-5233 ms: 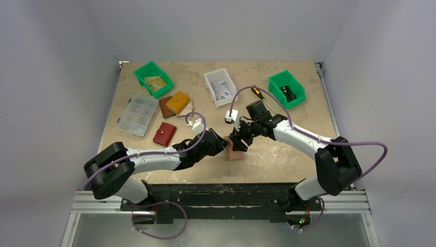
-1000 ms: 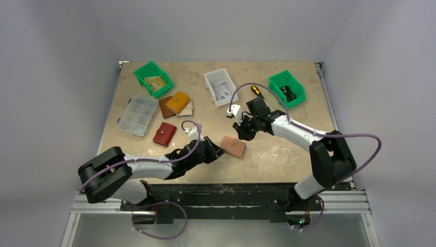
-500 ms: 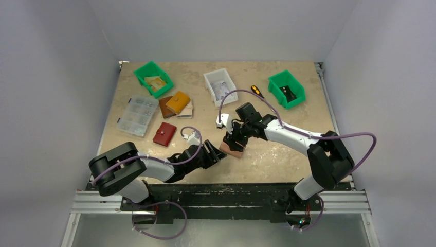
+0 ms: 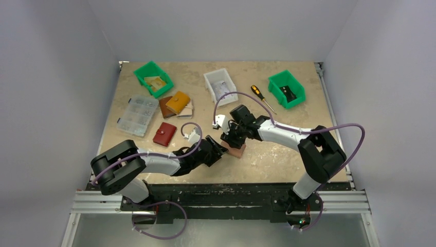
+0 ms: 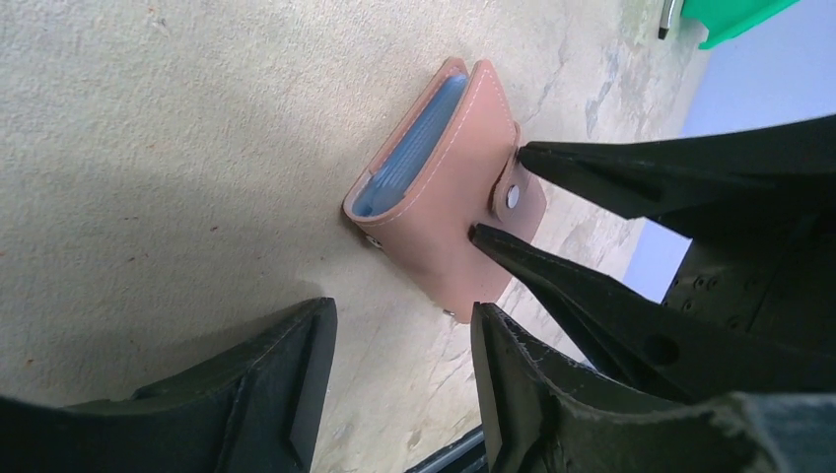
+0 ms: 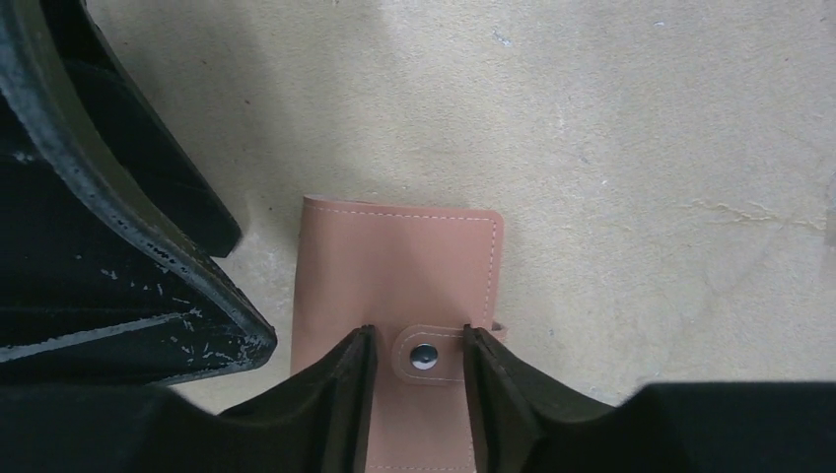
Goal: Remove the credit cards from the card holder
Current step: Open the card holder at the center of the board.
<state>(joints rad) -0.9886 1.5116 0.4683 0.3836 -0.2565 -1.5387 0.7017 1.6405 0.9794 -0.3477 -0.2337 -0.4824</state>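
Note:
The card holder (image 5: 434,212), brown-pink leather, lies folded shut on the table with its snap strap (image 6: 426,355) fastened. Light blue edges of the plastic card sleeves show in its open side. My right gripper (image 6: 419,360) is down on it, open, one fingertip on each side of the strap. From above, that gripper (image 4: 231,140) covers most of the card holder (image 4: 238,152). My left gripper (image 5: 404,374) stands open just short of the holder's near edge, with only bare table between its fingers (image 6: 128,246).
Green bins sit at the back left (image 4: 153,78) and back right (image 4: 286,88), with a white bin (image 4: 221,86) and a screwdriver (image 4: 262,98) between them. On the left lie a clear organiser box (image 4: 138,116), a red pouch (image 4: 164,134) and a mustard wallet (image 4: 178,103).
My right arm has swung left and down from behind the card holder onto its strap. My left gripper went from shut to open. The left gripper stayed beside the holder.

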